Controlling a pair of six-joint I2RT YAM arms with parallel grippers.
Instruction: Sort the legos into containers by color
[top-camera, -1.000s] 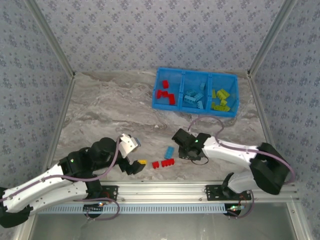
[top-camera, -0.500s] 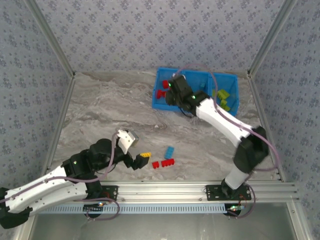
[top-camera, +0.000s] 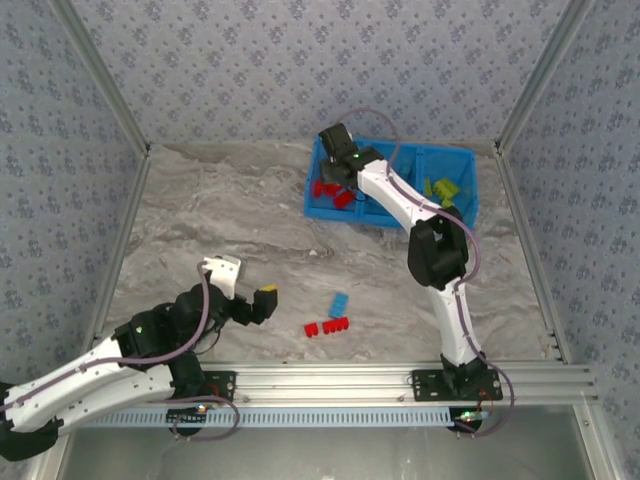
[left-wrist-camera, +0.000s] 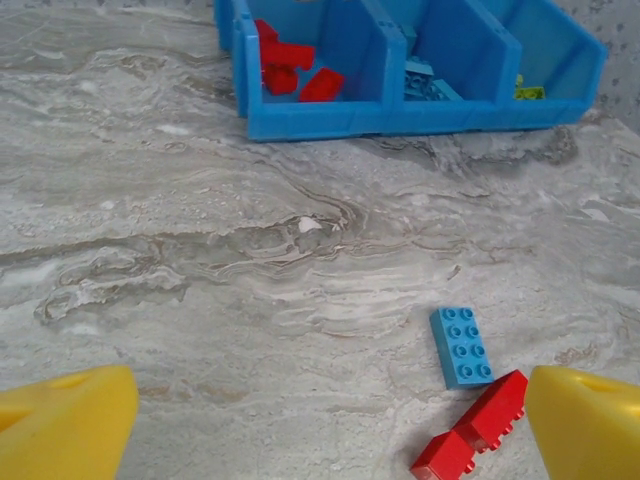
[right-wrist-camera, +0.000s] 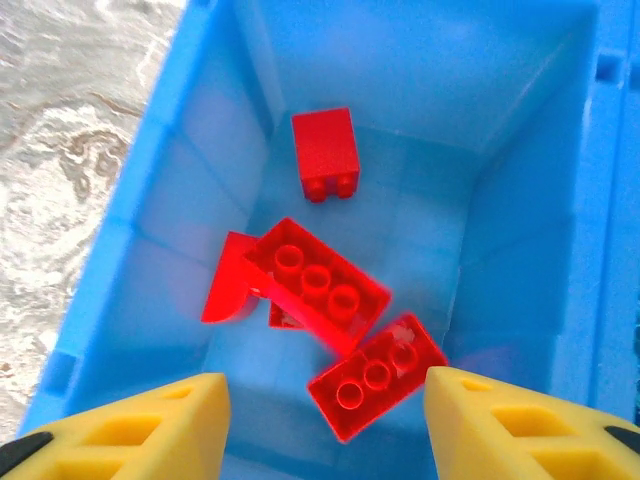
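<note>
The blue tray (top-camera: 455, 222) stands at the back right, its three compartments holding red, light blue and yellow-green legos. My right gripper (top-camera: 338, 175) hangs open over the left compartment (right-wrist-camera: 520, 150). Several red bricks lie below it, and one upside-down red brick (right-wrist-camera: 375, 378) sits between the fingers without touching them. My left gripper (top-camera: 258, 303) is wide open and empty above the table near the front left. Ahead of it on the table lie a blue brick (left-wrist-camera: 462, 346) (top-camera: 339, 304) and two red bricks (left-wrist-camera: 475, 430) (top-camera: 327, 326) side by side.
The tray's front wall (left-wrist-camera: 400, 115) faces the left wrist camera across bare marble table (left-wrist-camera: 250, 300). Metal frame posts and patterned walls close in the table at the left, right and back. The right arm stretches from its base over the table's right half.
My right gripper has swung from the table's front up to the tray's left compartment and its jaws have parted. My left gripper has drawn back a little to the left, still open.
</note>
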